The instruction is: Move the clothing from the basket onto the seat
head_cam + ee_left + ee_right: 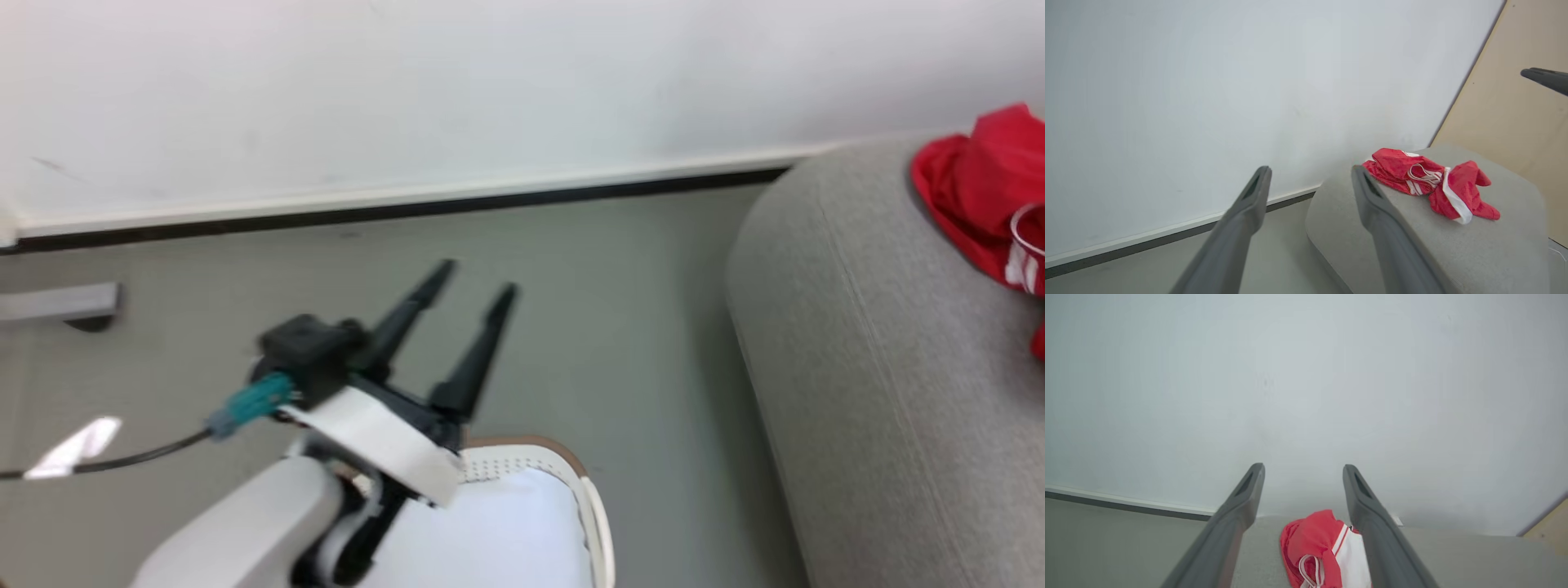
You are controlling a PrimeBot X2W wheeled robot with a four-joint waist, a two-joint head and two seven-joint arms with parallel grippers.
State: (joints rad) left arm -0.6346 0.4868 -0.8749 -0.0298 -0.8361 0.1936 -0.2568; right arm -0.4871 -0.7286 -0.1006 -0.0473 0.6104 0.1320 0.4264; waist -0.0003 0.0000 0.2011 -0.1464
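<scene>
Head view, L claw (476, 278) spread, empty, by basket (535, 445), clothing (980, 184) on seat (857, 367) well to its rt.

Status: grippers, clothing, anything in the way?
Left gripper open, empty, by basket. Right gripper open, empty. Clothing on seat. No obstruction seen.

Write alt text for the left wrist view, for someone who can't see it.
Red clothing with white stripes lies crumpled on the grey seat, at the right of the view. The left tool, open and holding nothing, rises from the bottom edge toward a white wall, with grey floor below.
</scene>
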